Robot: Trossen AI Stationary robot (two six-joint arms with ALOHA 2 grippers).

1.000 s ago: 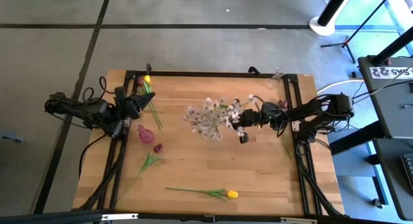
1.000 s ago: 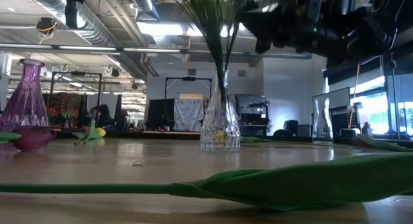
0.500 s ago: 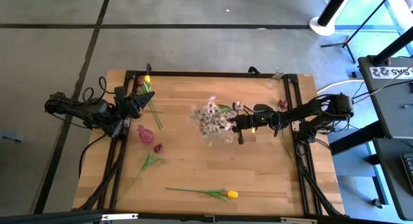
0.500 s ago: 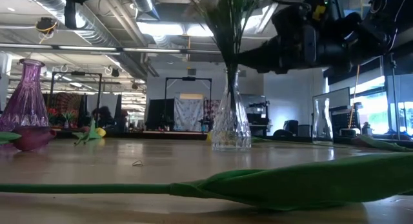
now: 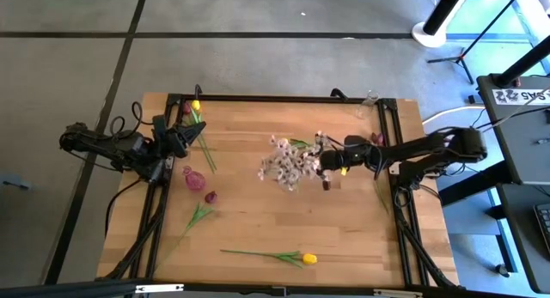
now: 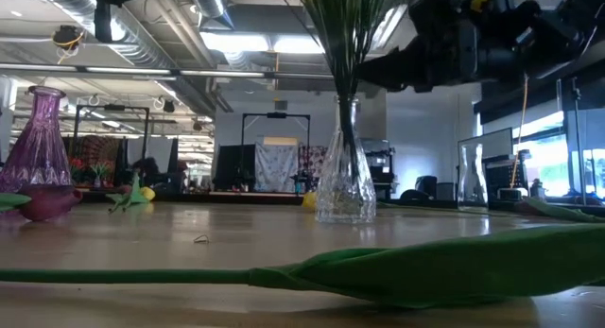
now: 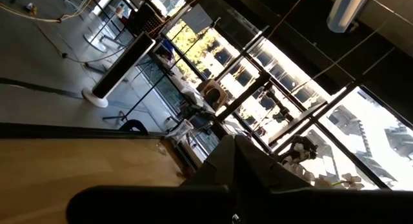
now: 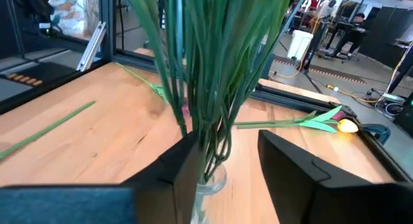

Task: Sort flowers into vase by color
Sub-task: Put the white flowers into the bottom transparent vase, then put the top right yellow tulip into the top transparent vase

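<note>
A clear glass vase (image 6: 345, 181) stands on its base mid-table and holds a bunch of pale pink-white sprays (image 5: 288, 161). The sprays' green stems (image 8: 206, 88) rise upright from the vase's neck. My right gripper (image 8: 227, 143) is open at the vase's right side (image 5: 325, 167), one finger on each side of the stems, above the neck. My left gripper (image 5: 176, 139) waits shut at the table's left edge. Loose tulips lie flat on the wood: a yellow one (image 5: 309, 258) near the front, a dark red one (image 5: 210, 197) at the left. My right gripper reaches in level from the table's right, with the stems (image 8: 213, 140) in the gap between its fingers. The stems run close along one finger (image 8: 177, 172); I cannot tell whether it touches them. The vase stands on the table by itself.
A purple vase (image 5: 193, 178) stands left of centre. A yellow tulip (image 5: 196, 105) and a dark red tulip (image 5: 186, 109) lie at the far left corner. Another dark red tulip (image 5: 376, 139) lies by the right rail. A second clear vase (image 6: 473, 186) stands at the far right.
The clear vase with its sprays has slid a little toward the table's right edge. Its stems, slanted a second ago, now stand upright. My right gripper first went toward the table's left, then drew back to the right.
</note>
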